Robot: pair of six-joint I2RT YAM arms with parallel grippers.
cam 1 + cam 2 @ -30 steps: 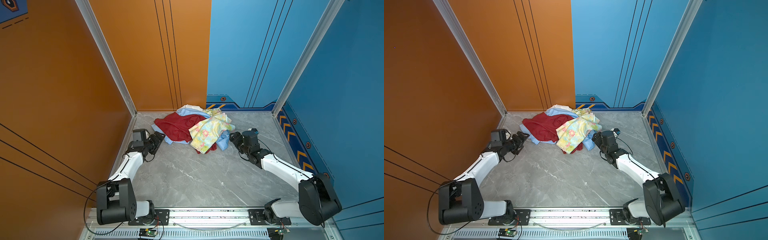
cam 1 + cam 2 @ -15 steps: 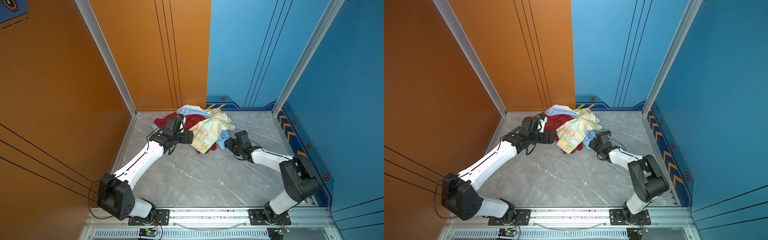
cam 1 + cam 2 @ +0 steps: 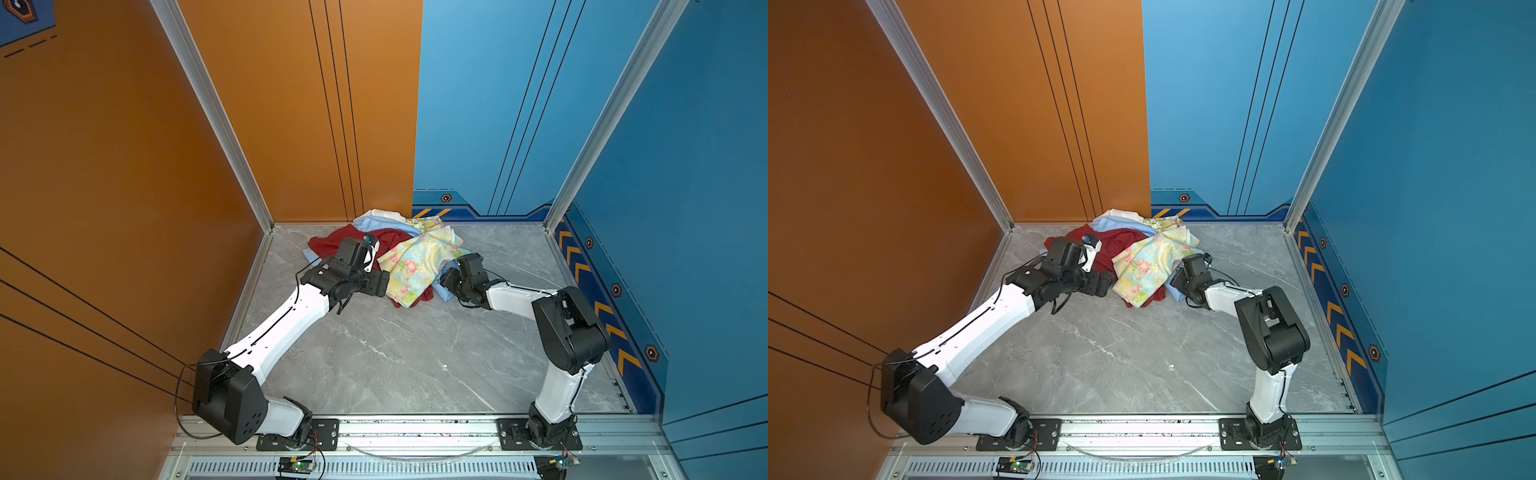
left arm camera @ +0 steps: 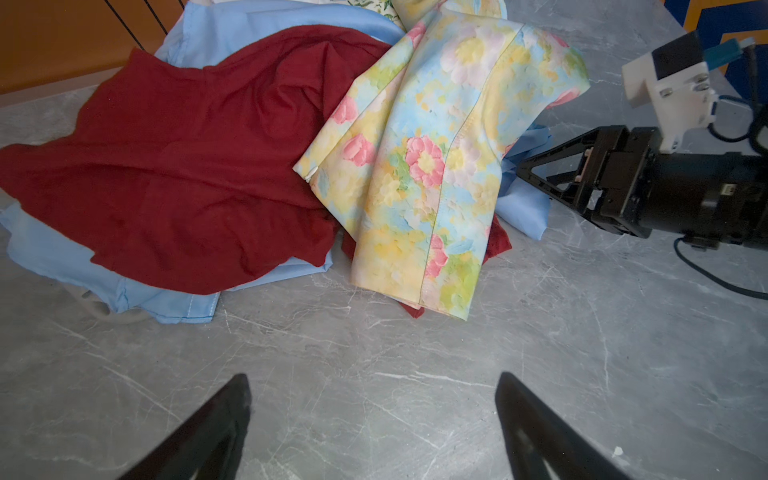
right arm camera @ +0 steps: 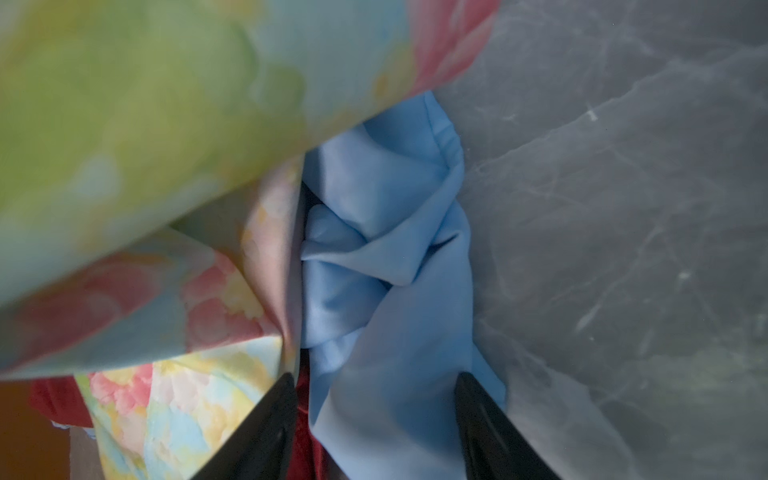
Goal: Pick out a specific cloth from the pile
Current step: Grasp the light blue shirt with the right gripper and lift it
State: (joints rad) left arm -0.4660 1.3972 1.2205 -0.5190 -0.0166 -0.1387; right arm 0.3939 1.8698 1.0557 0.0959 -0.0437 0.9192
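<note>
Pile [image 3: 399, 243]: heap of mixed garments at 12 o'clock on the grey marbled surface [image 3: 395, 353], against the back wall where the orange and blue panels meet.
Cloth [image 3: 376, 224]: light sky-blue, smooth and thin, mostly buried. In both top views, strips show at the pile's 12, 9 and 4 o'clock edges. The left wrist view shows a stitched hem [image 4: 191, 307] lying on the surface under the red garment.
Red cloth [image 4: 187, 166]: dark red, spread over the blue one on the 9 o'clock half of the pile.
Floral cloth [image 4: 432, 166]: pastel yellow with pink flowers, draped over the 3 o'clock half, overlapping the red one.
Left tool [image 4: 372, 376]: jaws wide apart with nothing between them, over bare surface. In a top view [image 3: 384, 283] it sits at the pile's 7 o'clock, just beside the floral edge.
Right tool [image 5: 375, 376]: at the pile's 4 o'clock [image 3: 446, 278], low on the surface. Fingers [image 5: 274, 411] stand apart astride a bunched fold of the blue cloth [image 5: 374, 249], under the floral overhang.
Right grip: the fold is not pinched yet and merely lies between the jaws.
</note>
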